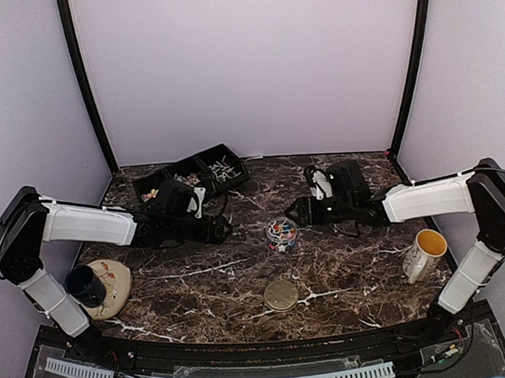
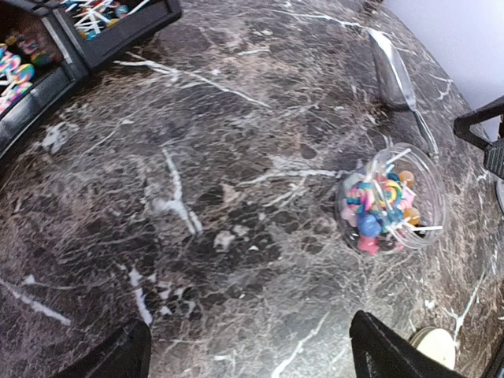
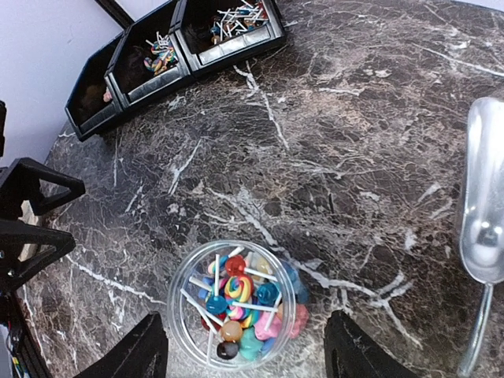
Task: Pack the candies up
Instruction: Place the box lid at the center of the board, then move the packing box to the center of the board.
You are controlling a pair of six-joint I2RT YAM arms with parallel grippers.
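Note:
A clear round jar point(image 1: 282, 235) stands mid-table, filled with the candies point(image 3: 240, 298), small coloured lollipops on white sticks. My right gripper point(image 3: 244, 354) is open, and its fingers point(image 3: 356, 352) are still short of the jar point(image 3: 236, 303) with nothing between them. To the jar's left my left gripper point(image 2: 252, 358) is open over bare marble with nothing between its fingers point(image 2: 386, 350). The jar point(image 2: 390, 206) lies ahead and to the right of it. More candies point(image 3: 161, 52) lie in the black bins point(image 1: 192, 173) at the back left.
A round lid point(image 1: 281, 294) lies flat in front of the jar. A metal scoop point(image 3: 484, 228) rests on the marble behind the right arm. A yellow-lined mug point(image 1: 425, 254) stands at the right. A dark cup point(image 1: 86, 285) sits on a plate point(image 1: 114, 289) at the left.

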